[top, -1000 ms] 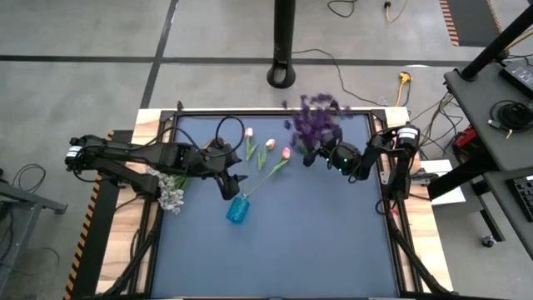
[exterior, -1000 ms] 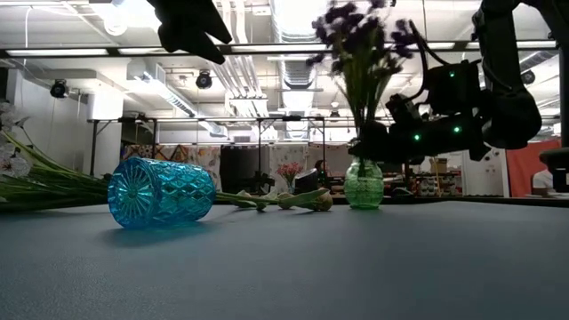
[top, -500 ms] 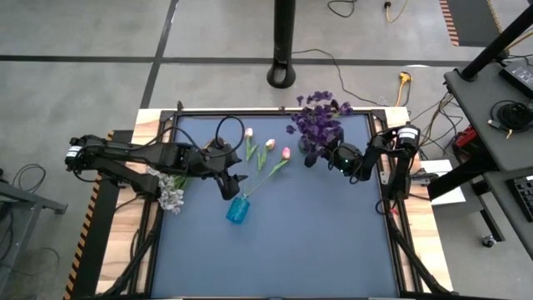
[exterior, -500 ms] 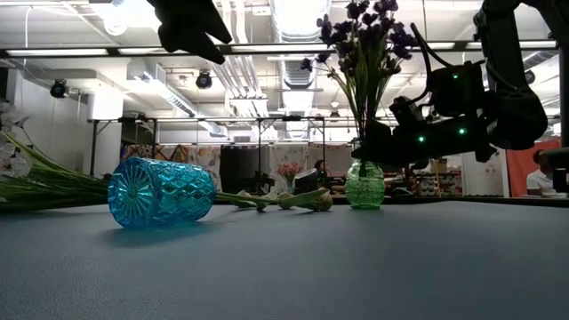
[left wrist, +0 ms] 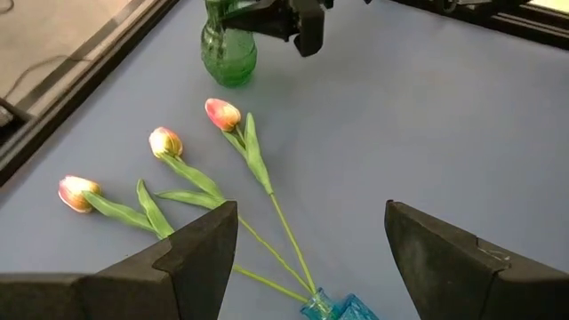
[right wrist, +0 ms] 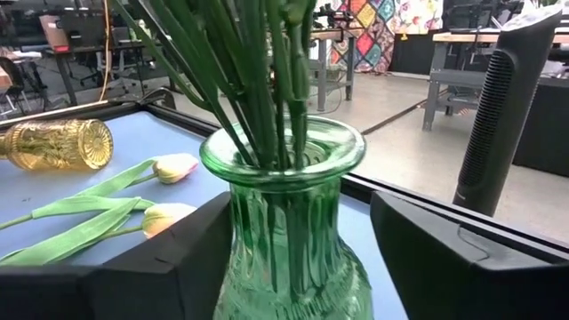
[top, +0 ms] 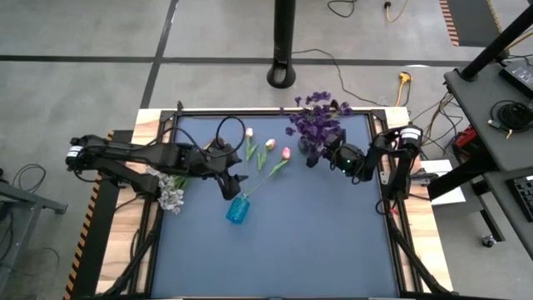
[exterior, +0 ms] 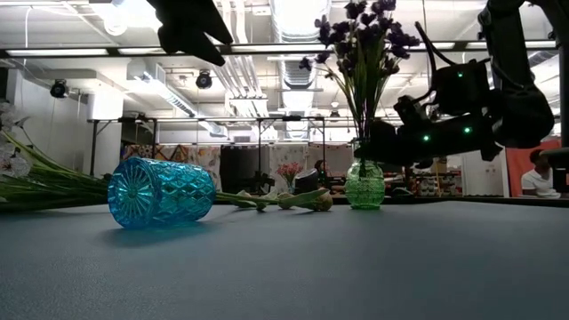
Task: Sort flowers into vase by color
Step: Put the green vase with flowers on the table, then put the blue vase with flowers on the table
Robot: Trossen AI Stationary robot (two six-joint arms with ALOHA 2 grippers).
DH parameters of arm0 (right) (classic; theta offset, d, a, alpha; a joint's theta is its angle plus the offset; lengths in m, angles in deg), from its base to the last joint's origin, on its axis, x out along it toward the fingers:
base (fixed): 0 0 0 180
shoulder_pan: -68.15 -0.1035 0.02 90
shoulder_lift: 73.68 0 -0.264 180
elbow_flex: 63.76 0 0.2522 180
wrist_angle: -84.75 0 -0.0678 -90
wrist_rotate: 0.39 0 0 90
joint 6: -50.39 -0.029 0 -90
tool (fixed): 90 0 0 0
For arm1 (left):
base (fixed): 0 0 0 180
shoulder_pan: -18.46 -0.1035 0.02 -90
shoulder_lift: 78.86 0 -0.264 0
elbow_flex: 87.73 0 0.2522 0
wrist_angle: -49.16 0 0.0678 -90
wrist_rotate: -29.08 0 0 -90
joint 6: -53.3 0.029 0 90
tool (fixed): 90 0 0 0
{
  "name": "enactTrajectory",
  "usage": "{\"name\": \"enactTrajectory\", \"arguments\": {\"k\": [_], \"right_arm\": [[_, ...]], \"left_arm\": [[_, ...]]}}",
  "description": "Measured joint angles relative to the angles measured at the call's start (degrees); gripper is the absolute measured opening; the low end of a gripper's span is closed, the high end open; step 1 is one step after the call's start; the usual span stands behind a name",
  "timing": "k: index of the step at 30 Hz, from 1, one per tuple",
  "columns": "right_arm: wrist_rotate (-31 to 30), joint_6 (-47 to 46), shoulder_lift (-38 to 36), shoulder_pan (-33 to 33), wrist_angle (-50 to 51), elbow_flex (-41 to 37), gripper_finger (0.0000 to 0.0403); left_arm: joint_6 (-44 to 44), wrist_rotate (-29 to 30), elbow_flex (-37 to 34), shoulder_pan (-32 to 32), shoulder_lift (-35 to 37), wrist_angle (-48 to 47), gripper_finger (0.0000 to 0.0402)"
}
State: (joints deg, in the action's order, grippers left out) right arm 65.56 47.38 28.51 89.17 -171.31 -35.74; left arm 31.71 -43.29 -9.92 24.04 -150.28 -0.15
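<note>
The dark purple blooms [top: 317, 123] are standing upright in the green glass vase [right wrist: 289, 231], and the right gripper [top: 327, 157] is flanking that vase with fingers spread — not touching it. The left gripper [top: 231, 187] is hovering wide open above the toppled blue vase [top: 237, 209] and three pink tulips [left wrist: 158, 165] lying on the table [top: 316, 242].

Three pink tulip buds [left wrist: 164, 142] on green stems, fanned out flat on the blue-grey table [left wrist: 427, 116], stems converging toward a blue vase [left wrist: 342, 309] at the frame's lower edge. Green glass vase [left wrist: 228, 55] upright farther off, right gripper [left wrist: 298, 20] just beside its neck. Left gripper [left wrist: 311, 244] in foreground, dark fingers [left wrist: 200, 253] spread wide apart, empty.
</note>
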Motion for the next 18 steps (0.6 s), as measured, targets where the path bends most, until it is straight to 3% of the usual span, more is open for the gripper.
{"name": "enactTrajectory", "arguments": {"k": [9,18], "right_arm": [[0.5,-2.4,-4.6,-0.1,2.5,-3.5,0.0294],[2.1,-5.9,-13.3,-1.9,18.4,-4.2,0.0294]], "left_arm": [[-7.6,-0.2,0.0,0.0,-3.7,-2.6,0.0267],[-19.7,-3.4,0.0,0.8,-6.0,-10.1,0.0303]]}}
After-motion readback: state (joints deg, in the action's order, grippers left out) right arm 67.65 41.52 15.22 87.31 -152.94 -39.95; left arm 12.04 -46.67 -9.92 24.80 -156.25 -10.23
